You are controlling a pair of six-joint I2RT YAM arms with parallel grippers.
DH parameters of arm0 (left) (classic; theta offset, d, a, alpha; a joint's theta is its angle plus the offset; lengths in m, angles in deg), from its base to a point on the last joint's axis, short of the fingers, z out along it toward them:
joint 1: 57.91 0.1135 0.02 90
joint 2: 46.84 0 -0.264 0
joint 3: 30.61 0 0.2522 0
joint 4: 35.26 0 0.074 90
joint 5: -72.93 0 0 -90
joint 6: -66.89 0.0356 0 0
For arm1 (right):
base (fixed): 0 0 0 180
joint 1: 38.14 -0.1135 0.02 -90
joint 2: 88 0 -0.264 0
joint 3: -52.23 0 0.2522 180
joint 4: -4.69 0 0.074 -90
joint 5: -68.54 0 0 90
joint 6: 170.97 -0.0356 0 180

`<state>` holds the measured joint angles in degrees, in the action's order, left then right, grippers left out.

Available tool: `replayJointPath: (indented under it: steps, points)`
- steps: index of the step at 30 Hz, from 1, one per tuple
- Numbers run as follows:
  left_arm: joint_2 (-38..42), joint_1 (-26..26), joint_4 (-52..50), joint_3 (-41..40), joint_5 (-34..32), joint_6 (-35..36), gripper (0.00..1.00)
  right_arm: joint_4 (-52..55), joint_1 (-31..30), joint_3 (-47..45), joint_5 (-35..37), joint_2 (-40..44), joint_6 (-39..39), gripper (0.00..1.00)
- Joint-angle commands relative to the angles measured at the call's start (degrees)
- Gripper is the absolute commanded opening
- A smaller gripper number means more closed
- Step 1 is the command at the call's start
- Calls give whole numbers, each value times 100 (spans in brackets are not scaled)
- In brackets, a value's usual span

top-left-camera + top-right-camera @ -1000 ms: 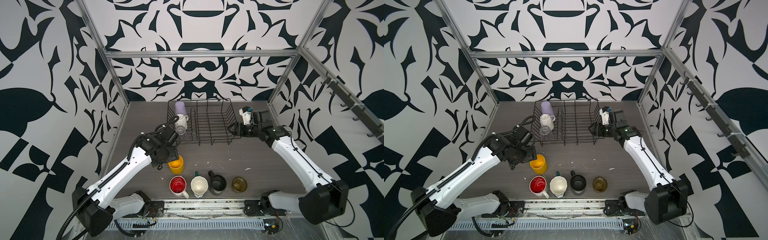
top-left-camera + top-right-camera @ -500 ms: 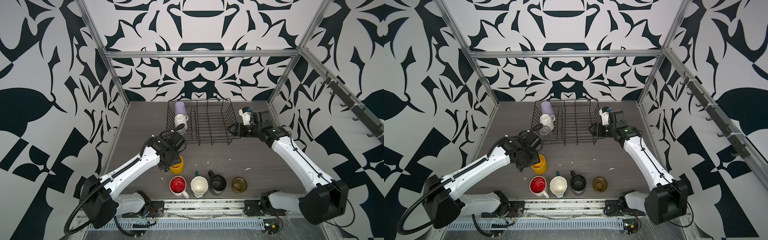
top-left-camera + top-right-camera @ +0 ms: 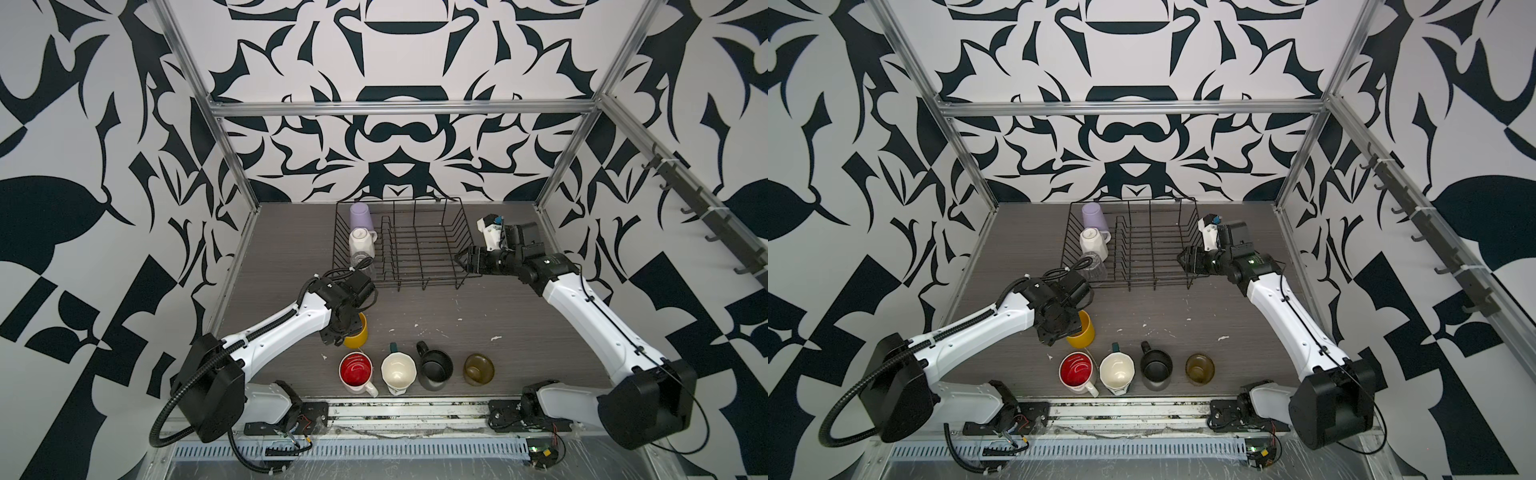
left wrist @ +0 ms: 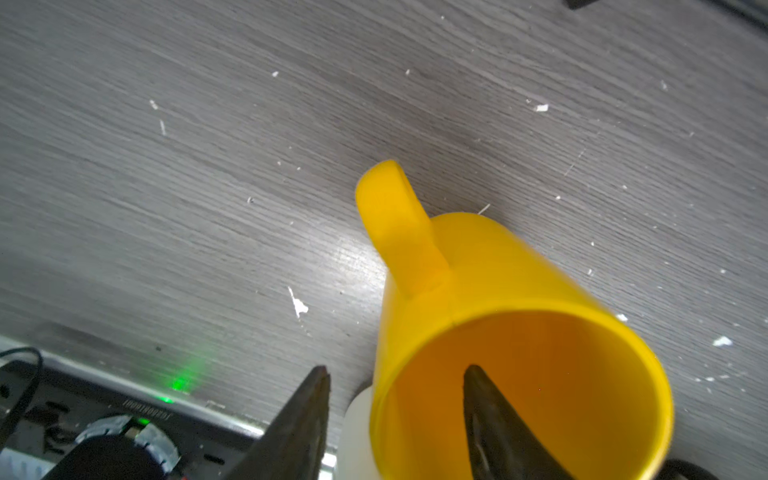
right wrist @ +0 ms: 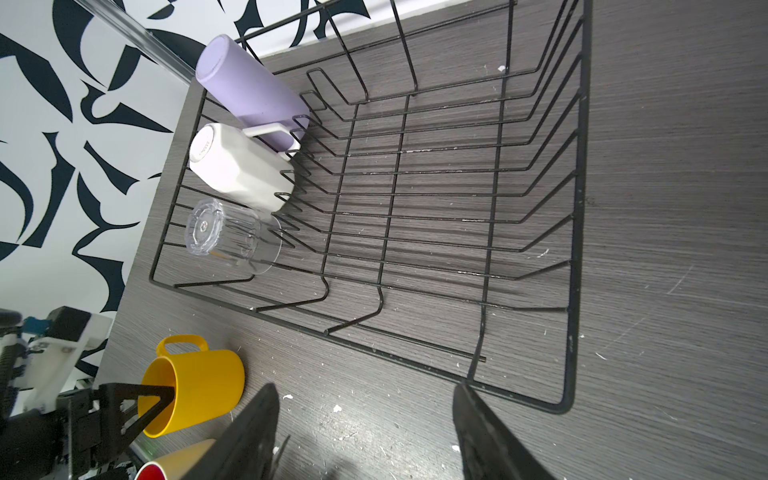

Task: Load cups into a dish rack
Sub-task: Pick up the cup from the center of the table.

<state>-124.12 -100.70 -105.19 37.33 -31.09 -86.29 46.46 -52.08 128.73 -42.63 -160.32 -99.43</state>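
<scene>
From above my wrist (image 3: 345, 299) hides my left claw (image 4: 395, 370); the yellow mug (image 4: 498, 282) runs past the left wrist picture's edge.

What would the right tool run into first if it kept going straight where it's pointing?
Most likely the dish rack: its rim wire runs just ahead of the right tool's open tips. Depth is unclear, so it might pass just above.
</scene>
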Motion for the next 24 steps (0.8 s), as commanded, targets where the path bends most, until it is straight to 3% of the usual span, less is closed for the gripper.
replayJointPath:
  steps: [1, 24]
  points:
    - [-37, -19, 50, -19, -145, -151, 50, -151, 28, -47, 38, 112, 113, 69]
    - [-69, 66, 298, -267, -307, -303, 30, -123, 32, -34, 103, 103, 165, 68]
